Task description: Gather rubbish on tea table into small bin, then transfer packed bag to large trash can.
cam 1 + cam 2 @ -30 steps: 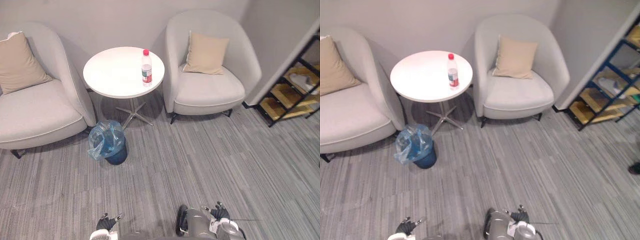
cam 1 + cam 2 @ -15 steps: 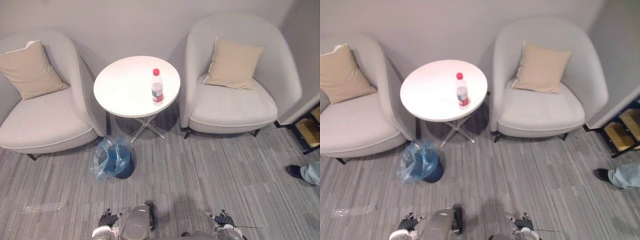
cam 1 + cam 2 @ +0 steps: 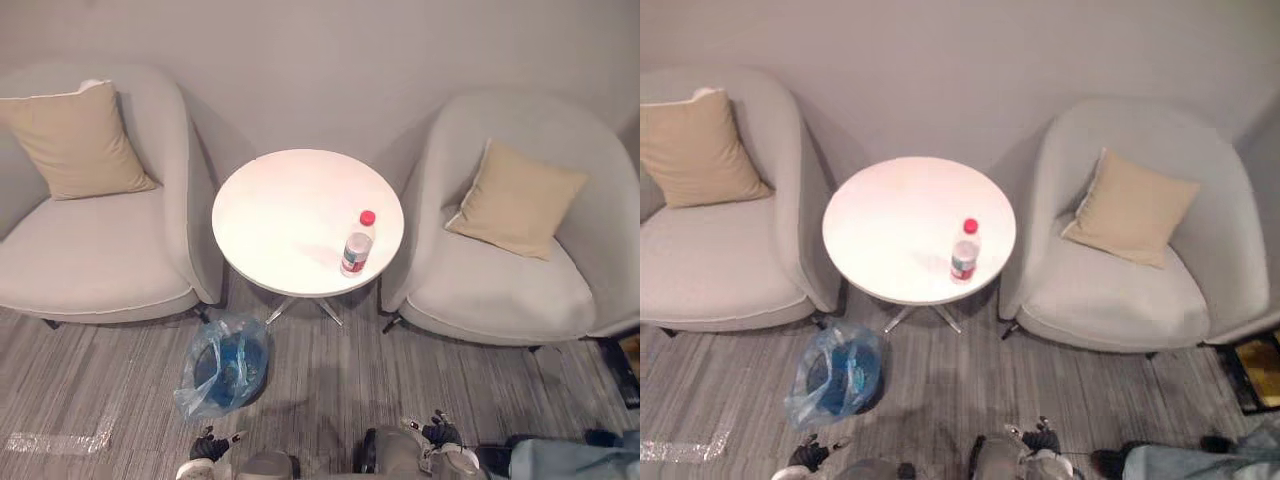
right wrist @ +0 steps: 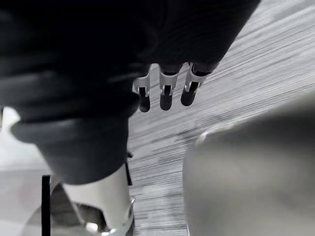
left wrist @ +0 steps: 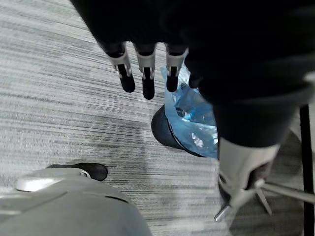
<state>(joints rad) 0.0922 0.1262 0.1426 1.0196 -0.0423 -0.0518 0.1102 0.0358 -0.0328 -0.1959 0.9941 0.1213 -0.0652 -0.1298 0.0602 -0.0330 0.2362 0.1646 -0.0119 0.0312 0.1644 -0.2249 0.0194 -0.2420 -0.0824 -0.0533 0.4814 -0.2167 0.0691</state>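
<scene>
A clear plastic bottle (image 3: 356,244) with a red cap stands upright near the right edge of the round white tea table (image 3: 290,210). On the floor in front of the table's left side sits the small dark bin (image 3: 228,365), lined with a blue bag (image 5: 192,118). My left hand (image 3: 208,447) hangs low at the bottom edge, short of the bin, its fingers (image 5: 142,73) straight and holding nothing. Near the bottom edge further right, my right hand (image 3: 440,435) also hangs with straight fingers (image 4: 166,93) over bare carpet.
Grey armchairs flank the table, the left one (image 3: 90,250) and the right one (image 3: 510,290), each with a beige cushion. A person's jeans leg (image 3: 570,462) shows at the bottom right. A strip of clear tape (image 3: 55,440) lies on the carpet at the lower left.
The whole picture has shifted, so the camera has moved: table, bottle and bin now sit nearer the middle, and the shelf at the right has mostly left view. Both hands still hang low.
</scene>
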